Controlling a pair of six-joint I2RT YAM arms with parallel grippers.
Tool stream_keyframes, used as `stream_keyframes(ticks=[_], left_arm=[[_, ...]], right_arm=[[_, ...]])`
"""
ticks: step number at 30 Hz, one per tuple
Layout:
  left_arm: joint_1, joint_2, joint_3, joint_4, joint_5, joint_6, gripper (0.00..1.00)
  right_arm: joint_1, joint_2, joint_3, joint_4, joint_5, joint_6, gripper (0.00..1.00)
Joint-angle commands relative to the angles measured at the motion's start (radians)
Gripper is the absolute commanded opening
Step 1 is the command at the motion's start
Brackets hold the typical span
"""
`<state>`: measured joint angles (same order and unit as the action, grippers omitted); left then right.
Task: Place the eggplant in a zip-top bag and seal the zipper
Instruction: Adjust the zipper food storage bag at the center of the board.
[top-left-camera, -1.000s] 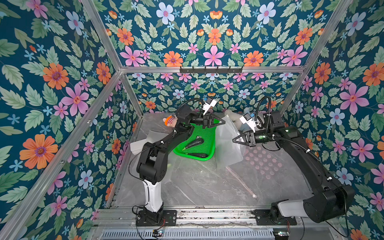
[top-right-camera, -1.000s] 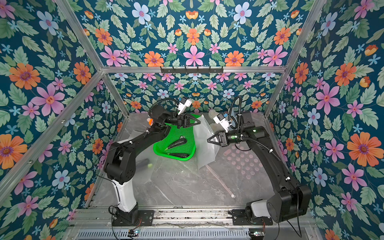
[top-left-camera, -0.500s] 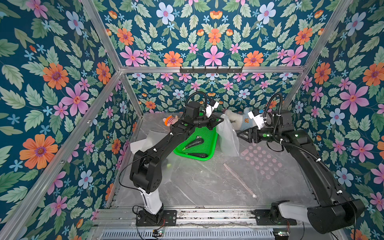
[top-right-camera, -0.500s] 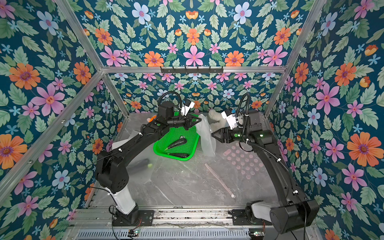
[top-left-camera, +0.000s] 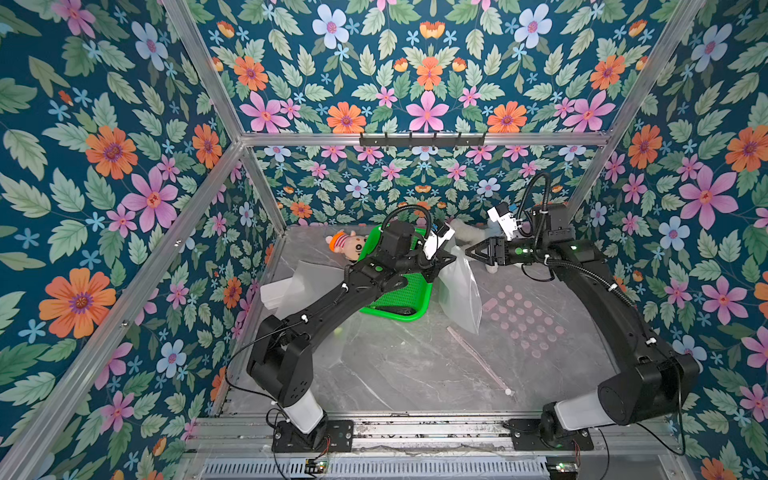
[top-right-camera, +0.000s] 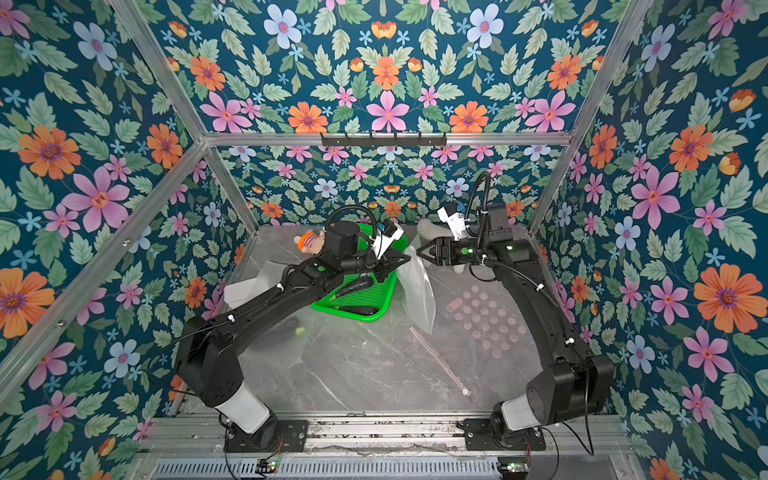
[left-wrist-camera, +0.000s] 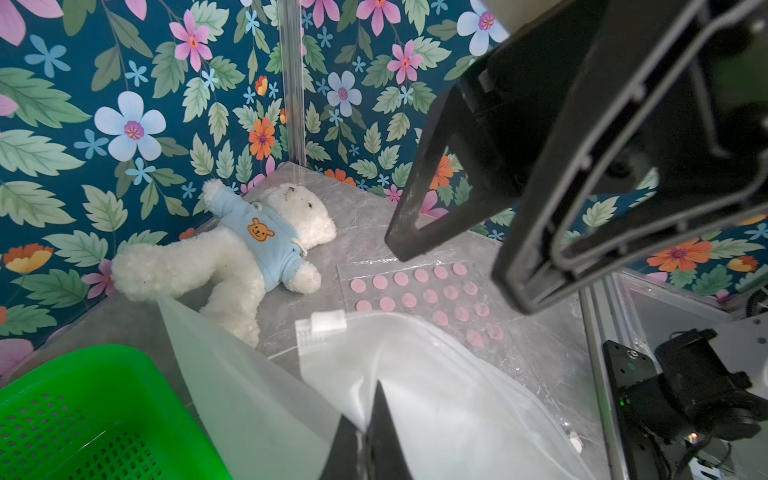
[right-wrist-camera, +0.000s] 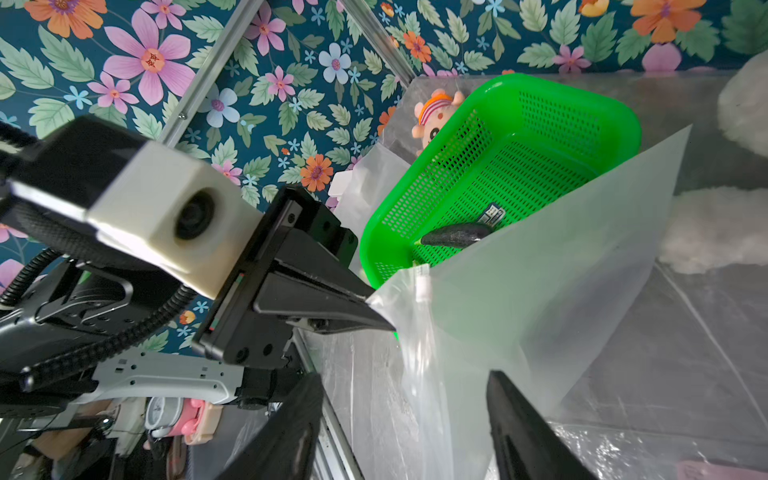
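- Grey marble table sits inside flower-papered walls. On it the eggplant lies in the green basket, not yet bagged.
- The dotted zip-top bag lies flat on the table, right of the basket and untouched. Its zipper runs along the near edge.
- The left gripper is clamped on the top edge of a second, frosted bag. That bag carries its own white slider and hangs beside the basket.
- The right gripper stands just beside that bag with jaws apart, holding nothing.
- My judgement is that a bag mouth is being readied and loading has not begun. Next, the right gripper must either pinch the opposite lip again or take the eggplant from the basket while the left holds the bag up.
- A second ago the right gripper pinched the bag's other side, with the sheet stretched between both arms. Now it has let go, and the bag drapes narrow from the left alone. The eggplant has not moved.
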<state>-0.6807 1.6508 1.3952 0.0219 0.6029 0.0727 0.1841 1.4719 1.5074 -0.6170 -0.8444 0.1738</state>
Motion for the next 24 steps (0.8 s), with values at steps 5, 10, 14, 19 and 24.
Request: stream_keyframes(ticks=[5, 10, 14, 19, 24], left_arm=[[-0.028, -0.021, -0.003, 0.037, -0.069, 0.060, 0.00], [-0.030, -0.032, -0.022, 0.069, -0.077, 0.058, 0.00], [-0.030, -0.042, -0.026, 0.084, -0.075, 0.053, 0.00], [-0.031, -0.037, 0.028, 0.014, -0.048, 0.075, 0.19], [-0.018, -0.013, 0.132, -0.135, 0.045, 0.104, 0.47]], right_arm=[[0.001, 0.017, -0.057, 0.125, -0.152, 0.091, 0.57], [0.007, 0.027, -0.089, 0.135, -0.189, 0.090, 0.40], [0.009, 0.030, -0.093, 0.109, -0.182, 0.061, 0.17], [0.008, 0.011, -0.055, 0.064, -0.152, -0.028, 0.00], [0.008, -0.024, -0.025, 0.011, -0.107, -0.146, 0.00]])
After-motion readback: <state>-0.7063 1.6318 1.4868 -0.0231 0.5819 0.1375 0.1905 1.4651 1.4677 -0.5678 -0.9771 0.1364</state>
